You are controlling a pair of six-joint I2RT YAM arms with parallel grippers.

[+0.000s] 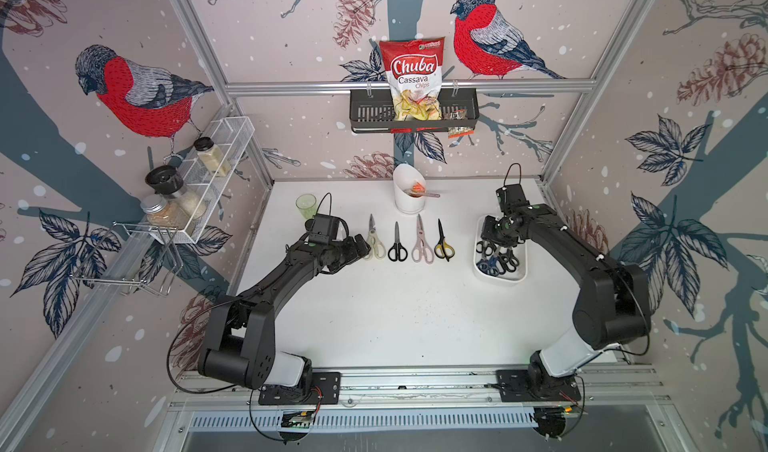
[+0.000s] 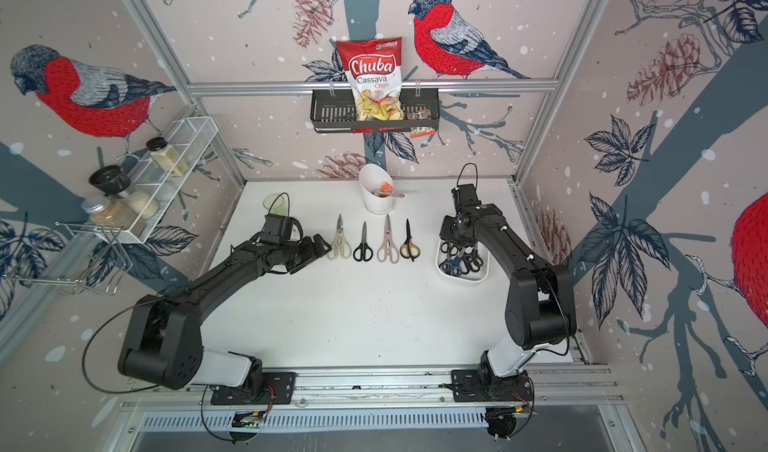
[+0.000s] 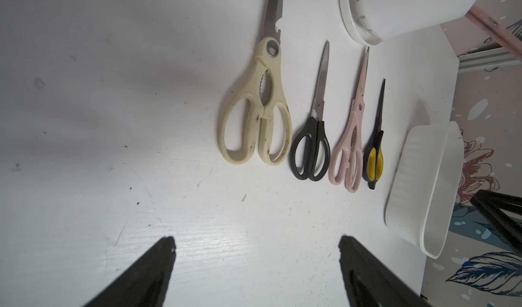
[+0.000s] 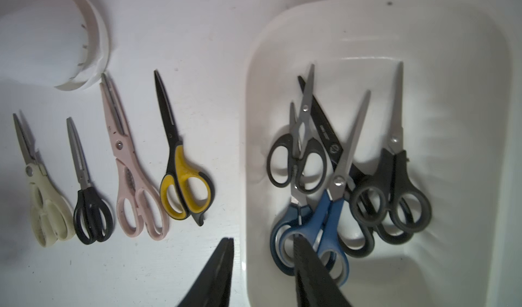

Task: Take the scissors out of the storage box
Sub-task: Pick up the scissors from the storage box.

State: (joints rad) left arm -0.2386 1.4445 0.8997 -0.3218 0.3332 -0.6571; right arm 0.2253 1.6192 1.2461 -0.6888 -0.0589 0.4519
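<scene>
Pick is being lined up: right gripper (image 4: 262, 238), narrowly parted, empty, is held above blue scissors (image 4: 333, 218), at seven o'clock in the storage box (image 1: 503, 278); lowering is needed.

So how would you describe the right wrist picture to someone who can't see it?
A white storage box holds a heap of blue- and black-handled scissors, and the open right gripper hangs over it, one finger above the blue handles. Beside the box, four more pairs lie in a row on the white table: cream, black, pink and yellow-black.
</scene>
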